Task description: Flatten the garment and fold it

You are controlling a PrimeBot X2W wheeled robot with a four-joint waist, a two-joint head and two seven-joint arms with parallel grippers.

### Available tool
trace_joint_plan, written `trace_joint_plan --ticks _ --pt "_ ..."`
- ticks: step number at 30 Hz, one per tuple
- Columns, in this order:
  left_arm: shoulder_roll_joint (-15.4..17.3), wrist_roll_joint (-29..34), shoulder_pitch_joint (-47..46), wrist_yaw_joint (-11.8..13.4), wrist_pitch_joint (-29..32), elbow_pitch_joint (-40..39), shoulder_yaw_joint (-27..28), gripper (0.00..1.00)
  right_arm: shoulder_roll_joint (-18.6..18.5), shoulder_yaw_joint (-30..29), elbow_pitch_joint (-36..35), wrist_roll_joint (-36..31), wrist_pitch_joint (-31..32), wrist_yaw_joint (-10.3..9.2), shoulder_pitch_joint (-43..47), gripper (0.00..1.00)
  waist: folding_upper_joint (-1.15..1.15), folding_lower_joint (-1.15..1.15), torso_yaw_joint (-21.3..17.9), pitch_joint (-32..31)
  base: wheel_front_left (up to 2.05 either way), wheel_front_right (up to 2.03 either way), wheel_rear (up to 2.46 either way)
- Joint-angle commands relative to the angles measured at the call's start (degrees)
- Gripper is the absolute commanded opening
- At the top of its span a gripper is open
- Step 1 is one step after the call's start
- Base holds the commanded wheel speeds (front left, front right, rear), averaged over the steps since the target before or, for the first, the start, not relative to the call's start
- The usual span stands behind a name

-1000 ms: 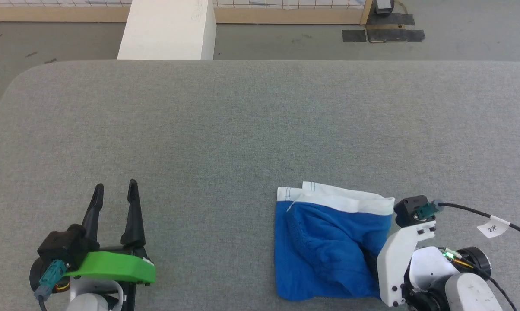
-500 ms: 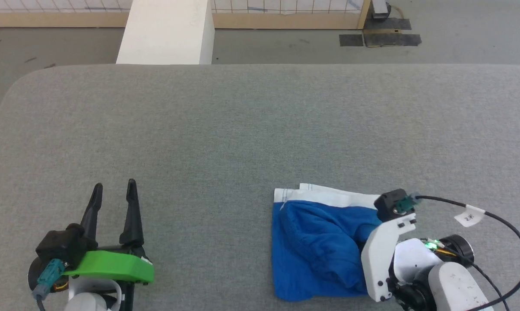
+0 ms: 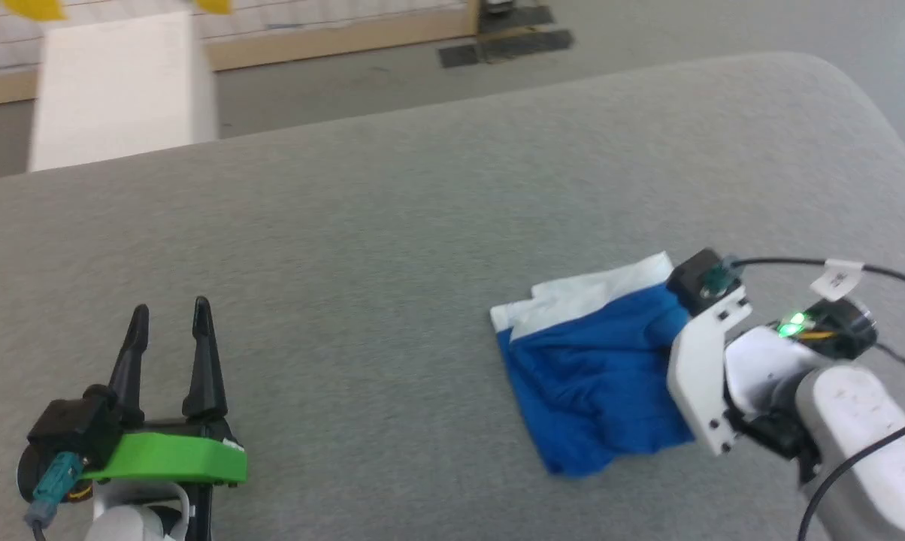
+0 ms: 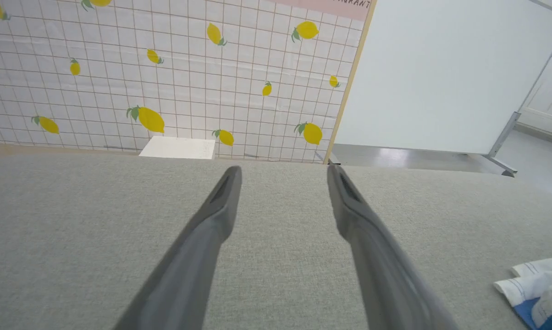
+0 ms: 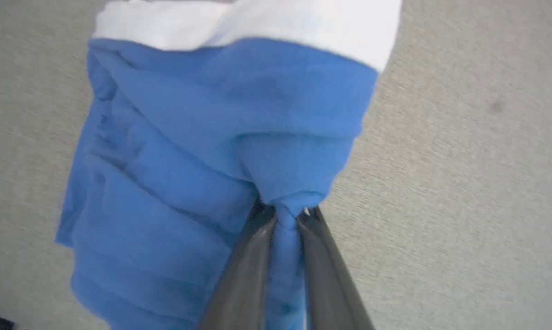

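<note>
The garment (image 3: 595,368), bright blue with a white waistband along its far edge, lies rumpled on the grey table (image 3: 385,225) at the right. My right gripper (image 5: 286,213) is shut on a pinch of blue fabric at its right side, which is drawn up into a peak between the fingertips. In the head view that arm's white wrist bracket (image 3: 704,376) covers the fingers. My left gripper (image 3: 170,312) rests open at the lower left, far from the garment, with nothing between its fingers (image 4: 212,229). A corner of the garment (image 4: 537,288) shows at the lower right of the left wrist view.
A white block (image 3: 122,83) stands on the floor beyond the table's far edge. The table's rounded far right corner (image 3: 858,83) is well beyond my right arm. A black cable with a white tag (image 3: 836,278) trails from the right wrist. A lemon-patterned wall (image 4: 166,68) stands behind.
The whole head view has swung, so the camera has turned. My right arm has come in over the garment's right edge and the fabric there is gathered up. The left gripper has stayed open.
</note>
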Motion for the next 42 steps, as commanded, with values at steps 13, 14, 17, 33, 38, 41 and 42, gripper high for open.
trace_joint_plan --ticks 13,14,17,33,38,41,42 --pt "5.6 1.2 -4.2 -0.1 3.7 -7.7 0.2 1.0 -9.6 -10.1 9.1 -5.2 -6.3 -0.1 -9.5 0.0 0.0 0.0 -7.9 16.0 0.0 0.0 0.0" --pt "6.0 1.2 -4.3 -0.1 4.1 -8.3 0.4 1.0 -9.9 -11.3 9.7 -5.9 -6.7 -0.1 -9.8 0.0 0.0 0.0 -7.4 16.8 0.0 0.0 0.0" --pt "7.1 1.0 -4.3 0.1 5.0 -9.9 1.4 1.0 -10.2 -16.0 12.0 -8.5 -8.1 -0.1 -10.8 0.0 0.0 0.0 -6.1 19.0 0.0 0.0 0.0" --pt "9.4 0.0 -5.1 0.4 6.3 -12.7 2.3 1.0 -6.0 -35.6 19.7 -22.9 -17.5 -0.1 -15.4 1.0 0.0 0.0 -2.9 22.9 0.0 0.0 0.0" --pt "8.7 -0.1 -5.0 0.5 5.3 -10.9 1.3 1.0 -4.4 -39.0 21.3 -24.0 -19.8 -0.1 -16.4 1.0 0.0 0.0 -2.7 20.1 0.0 0.0 0.0" --pt "8.1 -0.1 -4.9 0.6 4.4 -9.3 0.7 1.0 -3.7 -39.9 20.9 -22.6 -22.7 -0.1 -17.4 1.0 0.0 0.0 -2.2 17.3 0.0 0.0 0.0" --pt "7.8 -0.1 -4.8 0.8 4.2 -8.7 0.6 1.0 -3.8 -38.9 20.4 -22.3 -23.6 -0.1 -17.4 1.0 0.0 0.0 -2.1 16.0 0.0 0.0 0.0"
